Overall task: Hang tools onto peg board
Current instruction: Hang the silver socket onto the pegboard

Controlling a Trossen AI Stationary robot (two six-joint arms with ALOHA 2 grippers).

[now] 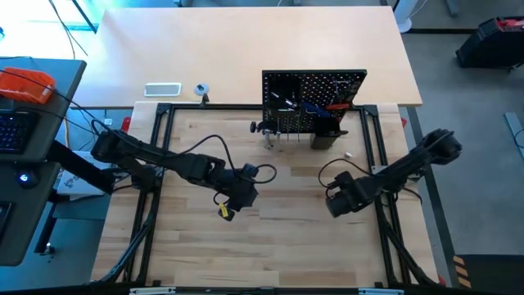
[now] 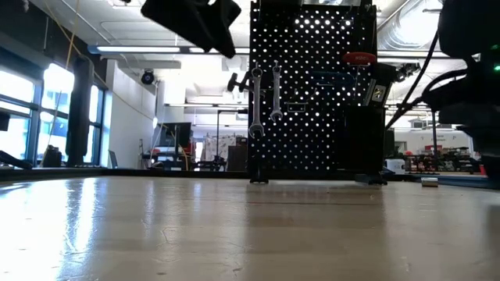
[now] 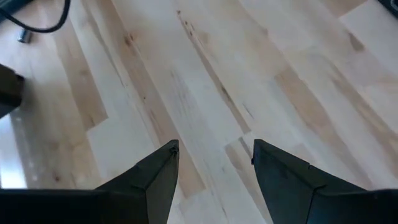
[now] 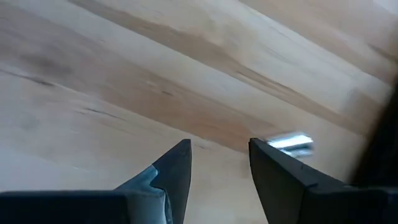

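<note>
At table left: left gripper (image 1: 236, 201), raised over bare wood, jaws released and parted, nothing between them in the left wrist view (image 3: 214, 149). No tool nearby; well apart from the peg board (image 1: 313, 98).

At the far edge, centre-right: peg board, upright, already loaded. Two silver wrenches (image 2: 266, 97) hung side by side on hooks, heads up, handles straight down. Red-handled screwdriver (image 2: 359, 57) high on the board's right part. Black bin (image 2: 366, 140) low on the same side.

On the table, just right of the board's foot: small metal bit (image 1: 347, 155), lying flat, apparently the last loose piece. In the right wrist view (image 4: 291, 143), just past one fingertip, long axis set roughly across the gripper's line of approach.

At table right: right gripper (image 1: 337, 205), jaws released and parted, empty (image 4: 219, 146). Clearly the nearer arm; bit lying board-ward from it, slightly to the outside.

Judged next: short reach forward, a lowering and possibly a wrist turn to span the bit's narrow side. Open wood all round the bit; board's foot and the frame rail near on the far side, so little room for overshoot.
</note>
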